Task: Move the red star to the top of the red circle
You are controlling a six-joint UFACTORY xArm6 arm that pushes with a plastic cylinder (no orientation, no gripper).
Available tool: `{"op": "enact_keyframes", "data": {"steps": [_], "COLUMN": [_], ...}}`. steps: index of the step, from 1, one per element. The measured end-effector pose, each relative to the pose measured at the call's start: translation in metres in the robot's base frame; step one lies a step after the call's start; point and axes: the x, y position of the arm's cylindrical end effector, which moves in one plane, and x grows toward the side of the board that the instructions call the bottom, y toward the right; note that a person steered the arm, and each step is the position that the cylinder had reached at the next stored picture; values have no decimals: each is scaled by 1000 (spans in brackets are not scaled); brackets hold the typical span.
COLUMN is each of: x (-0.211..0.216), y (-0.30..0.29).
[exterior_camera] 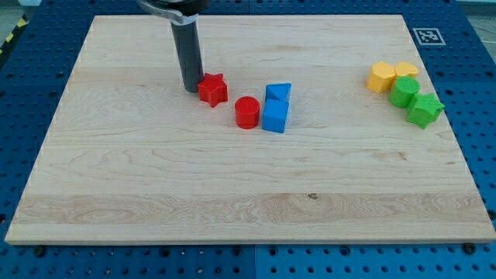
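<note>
While pressed against the view's-left side of the red star (212, 90), my tip (191, 90) ready to nudge it rightward.

No fingers to spread or pinch here, only a bare rod end, touching or all but touching the star. Red star just up and to the view's left of the red circle (247, 112), close but apart. Goal spot judged to be directly toward the view's top from the circle, a small gap beside the upper blue block (278, 93), with the blue cube (274, 117) touching below it. Best pushed slowly toward the view's right, kept centred on the star to stop it spinning off; stopped short of the blue pair. Yellow blocks (390, 76) and green blocks (414, 101) well apart on the wooden board (232, 194), no concern.
</note>
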Motion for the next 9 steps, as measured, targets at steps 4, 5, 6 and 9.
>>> {"op": "enact_keyframes", "data": {"steps": [4, 5, 6, 9], "x": [29, 27, 27, 13], "y": [-4, 5, 7, 9]}}
